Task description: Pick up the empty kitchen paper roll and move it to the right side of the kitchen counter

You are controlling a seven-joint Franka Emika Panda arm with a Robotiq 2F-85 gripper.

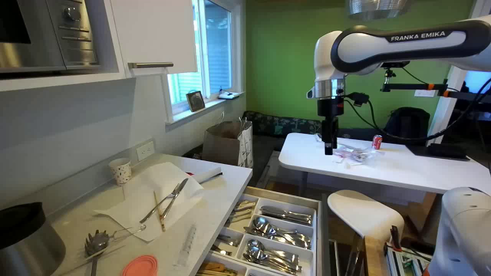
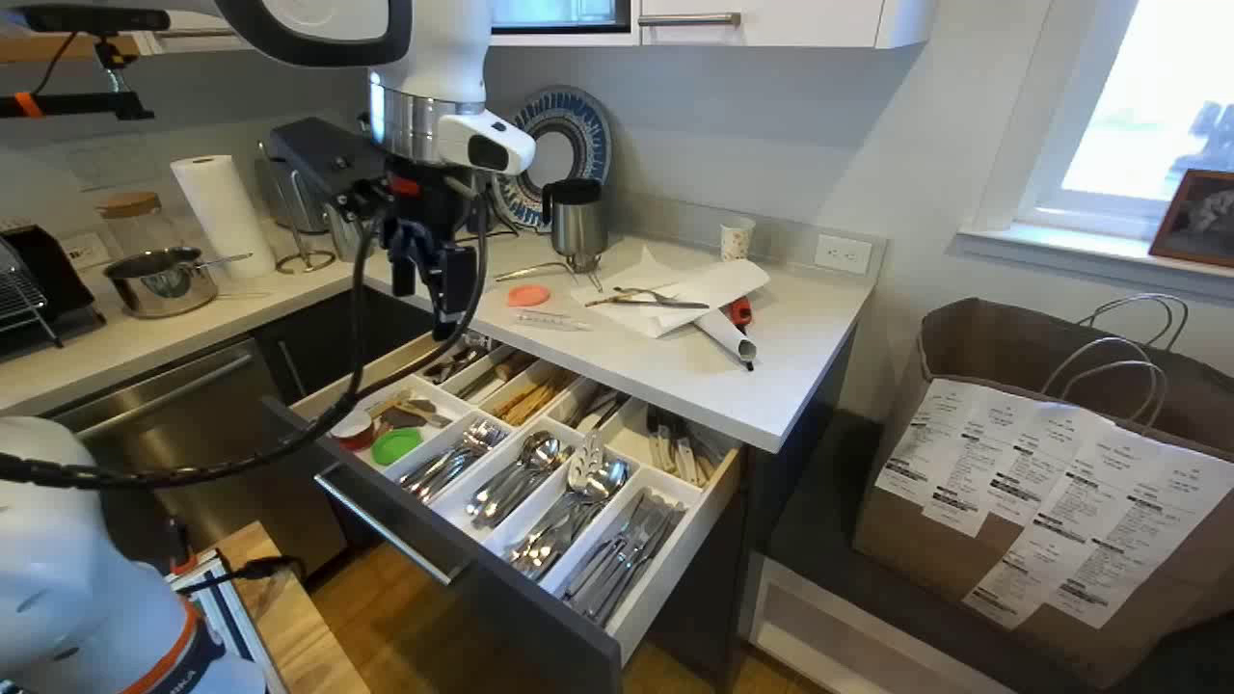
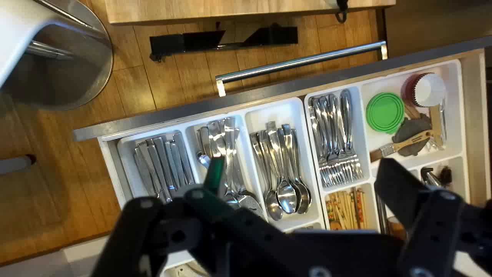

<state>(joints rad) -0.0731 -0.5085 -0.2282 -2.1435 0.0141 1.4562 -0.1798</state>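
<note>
The table (image 2: 800, 318), a pale worktop with a straight front edge, takes the largest place. After it comes the robot arm (image 1: 399, 46), seen in both exterior views, with its end turned downward. Under the front edge of the table a drawer (image 2: 511, 617) stands pulled out, and it is divided by white trays (image 3: 290, 111). Near the end of the table there is a brown paper bag (image 2: 945, 559). On the table a white paper sheet (image 1: 161, 176) is spread, with one side curling up, and a steel jug (image 2: 578, 231) with black top stands upright toward the back. The empty kitchen paper roll (image 2: 723, 333), a hollow white tube, lies on its side on the table, toward the end where the bag is; whether its far end goes under the sheet, I cannot tell. The fingers (image 3: 396, 188) are released and stand wide apart; they point down above the drawer, well apart from the roll. A speckled cup (image 2: 736, 239) stands upright just behind the sheet. A pink round piece (image 2: 528, 295) lies flat on the table, and some cutlery (image 1: 182, 186) rests across the sheet. The smallest is a red object (image 2: 739, 312), just beside the roll.
</note>
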